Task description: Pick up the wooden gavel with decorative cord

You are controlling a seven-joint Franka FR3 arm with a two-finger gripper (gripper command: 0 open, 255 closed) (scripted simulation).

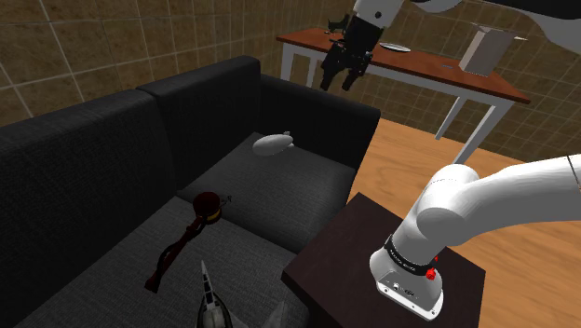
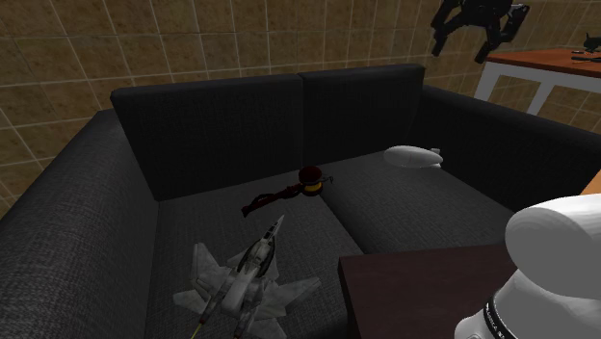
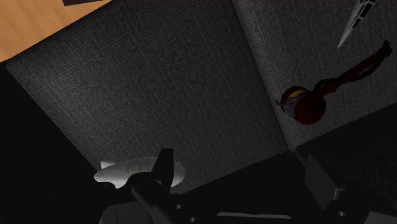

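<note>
The black fingers [image 3: 160, 167] stood apart with nothing between them, high over one end of the sofa [image 1: 93, 149]. A smooth, white, blimp-shaped thing [image 1: 275, 144] rested on the seat beneath them. The gavel [image 1: 182, 244] lay well apart from the fingers, far below and towards the shoulder view's lower left, on the same seat. Its rounded dark-red head, banded in yellow, sat by the seam between the two seat cushions, at the end nearer the fingers. Its slim dark handle, wound with what looked like a cord, ran on away from them along the seat. The coming reach would probably have to descend and close across that handle. The sofa was dark grey, coarse-woven cloth. A pale toy jet [image 2: 250, 274] lay near the handle's far end.
</note>
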